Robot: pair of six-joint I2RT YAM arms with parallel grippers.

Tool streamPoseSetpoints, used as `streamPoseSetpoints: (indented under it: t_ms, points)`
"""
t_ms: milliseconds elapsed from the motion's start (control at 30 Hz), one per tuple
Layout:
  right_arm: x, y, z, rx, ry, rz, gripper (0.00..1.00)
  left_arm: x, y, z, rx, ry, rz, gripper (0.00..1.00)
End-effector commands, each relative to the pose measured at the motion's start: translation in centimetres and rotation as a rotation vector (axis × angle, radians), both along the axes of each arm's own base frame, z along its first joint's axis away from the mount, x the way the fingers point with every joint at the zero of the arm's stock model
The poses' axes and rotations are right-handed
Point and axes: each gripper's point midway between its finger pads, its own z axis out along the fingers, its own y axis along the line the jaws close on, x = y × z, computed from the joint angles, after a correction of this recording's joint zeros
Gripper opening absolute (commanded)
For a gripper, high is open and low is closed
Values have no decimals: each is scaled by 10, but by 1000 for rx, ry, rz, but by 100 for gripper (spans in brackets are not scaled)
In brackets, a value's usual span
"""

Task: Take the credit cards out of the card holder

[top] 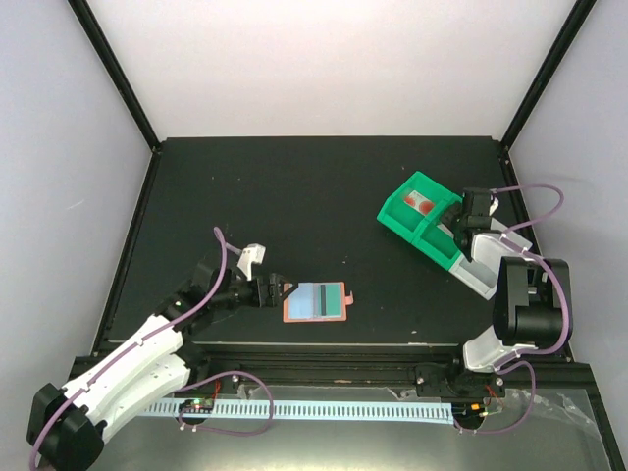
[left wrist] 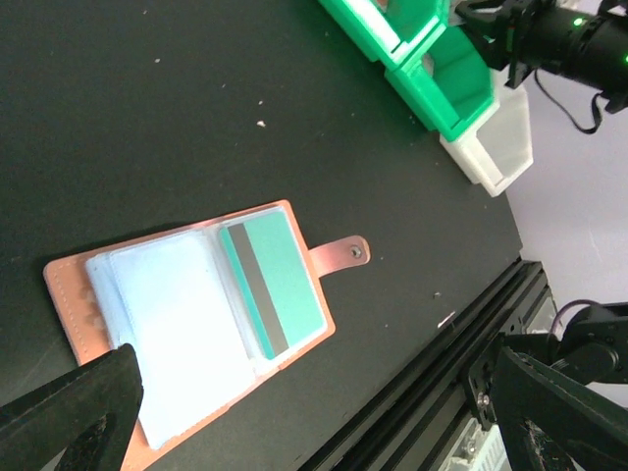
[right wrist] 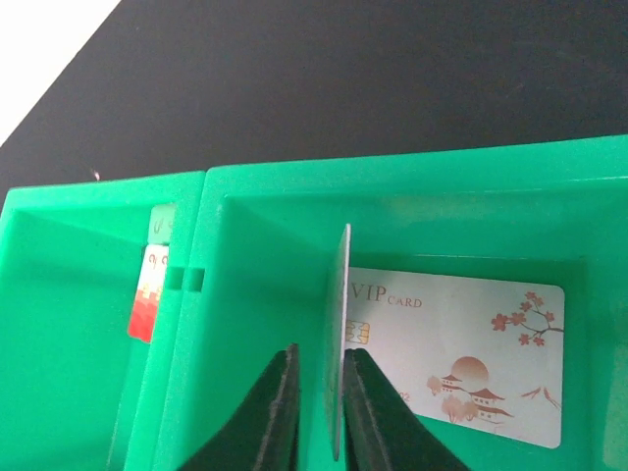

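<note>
The salmon-pink card holder [top: 316, 302] lies open on the black table near the front edge; its snap tab [left wrist: 351, 252] points right. In its sleeves sit a teal credit card with a dark stripe [left wrist: 285, 280] and pale blue cards [left wrist: 177, 324]. My left gripper [top: 280, 291] is open wide and empty at the holder's left edge [left wrist: 314, 358]. My right gripper [right wrist: 319, 358] is down in the green bin [right wrist: 392, 182]. A pale card [right wrist: 340, 314] stands on edge between its fingers. It touches the right finger and a gap shows at the left one.
A white VIP card [right wrist: 461, 363] lies flat in the same bin compartment. A red-and-white card [right wrist: 147, 299] lies in the neighbouring one. The green bin [top: 402, 221] stands at the right of the table, joined to a white bin [top: 481, 270]. A metal rail runs along the front edge.
</note>
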Motion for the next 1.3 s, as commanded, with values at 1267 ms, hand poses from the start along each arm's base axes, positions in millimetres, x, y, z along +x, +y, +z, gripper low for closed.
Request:
streamPoseSetpoints:
  t_ms: [1267]
  points:
    - [-71,96,91,177,-106,452,46,6,-19,-15,-15,39,-93,74]
